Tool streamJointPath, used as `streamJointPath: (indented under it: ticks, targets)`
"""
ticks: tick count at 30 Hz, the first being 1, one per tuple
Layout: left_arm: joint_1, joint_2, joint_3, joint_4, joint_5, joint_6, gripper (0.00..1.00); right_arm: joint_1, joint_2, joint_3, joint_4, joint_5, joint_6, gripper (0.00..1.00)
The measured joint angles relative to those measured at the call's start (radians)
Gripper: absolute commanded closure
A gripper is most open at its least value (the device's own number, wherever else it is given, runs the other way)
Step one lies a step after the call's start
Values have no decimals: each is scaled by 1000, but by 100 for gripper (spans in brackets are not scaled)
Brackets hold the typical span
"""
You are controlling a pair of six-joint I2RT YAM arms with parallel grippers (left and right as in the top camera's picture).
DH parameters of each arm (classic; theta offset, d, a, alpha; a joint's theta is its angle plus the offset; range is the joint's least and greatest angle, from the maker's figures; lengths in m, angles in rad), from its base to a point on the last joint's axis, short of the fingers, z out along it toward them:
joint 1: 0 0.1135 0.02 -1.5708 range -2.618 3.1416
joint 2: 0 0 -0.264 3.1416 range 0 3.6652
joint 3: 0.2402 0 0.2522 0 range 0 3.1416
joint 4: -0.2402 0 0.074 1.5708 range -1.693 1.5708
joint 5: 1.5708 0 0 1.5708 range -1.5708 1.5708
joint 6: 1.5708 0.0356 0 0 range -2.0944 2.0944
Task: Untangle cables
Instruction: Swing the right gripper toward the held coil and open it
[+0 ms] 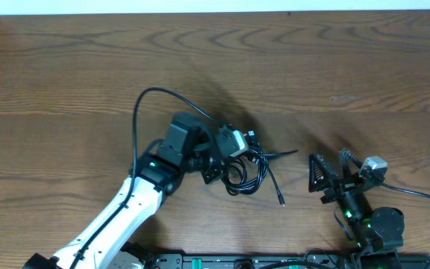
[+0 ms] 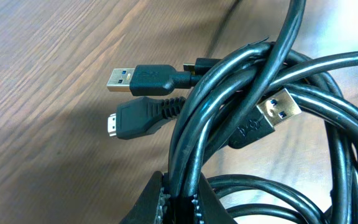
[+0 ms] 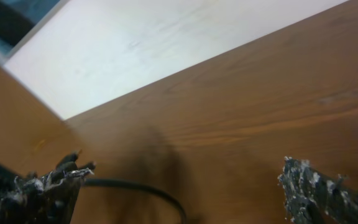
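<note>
Clearly the left gripper [image 2: 176, 200] pinches the tangled cables [image 1: 249, 169]; the right gripper [image 1: 317, 178] stands wide open at the near right.

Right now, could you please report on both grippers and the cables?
Left gripper, jaws shut on the cable bundle. Right gripper open, empty. Bundle knotted, USB plugs exposed. Nothing in the way.

Overhead camera: high above, looks straight down, sees most of tabletop [image 1: 66, 67]. Left wrist camera: right up close to cables [image 2: 260, 124], also seen from overhead. Right wrist camera: low, near tabletop, looks across wood toward pale strip [image 3: 166, 43] past far edge.
</note>
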Motion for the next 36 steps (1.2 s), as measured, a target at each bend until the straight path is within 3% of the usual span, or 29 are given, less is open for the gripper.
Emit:
streamJointPath:
  ticks: [11, 18, 22, 27, 31, 36]
  targets:
    - [190, 0, 0, -4, 556, 23, 93, 0, 53, 65, -115, -171, -29, 1]
    - [204, 0, 0, 32, 809, -9, 92, 0, 150, 303, -332, -246, -172, 1]
    - [204, 0, 0, 100, 855, -100, 93, 0, 192, 401, -377, -315, -252, 1]
    - [204, 0, 0, 271, 879, -302, 92, 0, 202, 432, -375, -381, -291, 1]
    - [204, 0, 0, 388, 864, -489, 93, 0, 204, 434, -356, -401, -268, 1]
    - [180, -32, 0, 425, 757, -598, 93, 0, 204, 436, -291, -424, -195, 1]
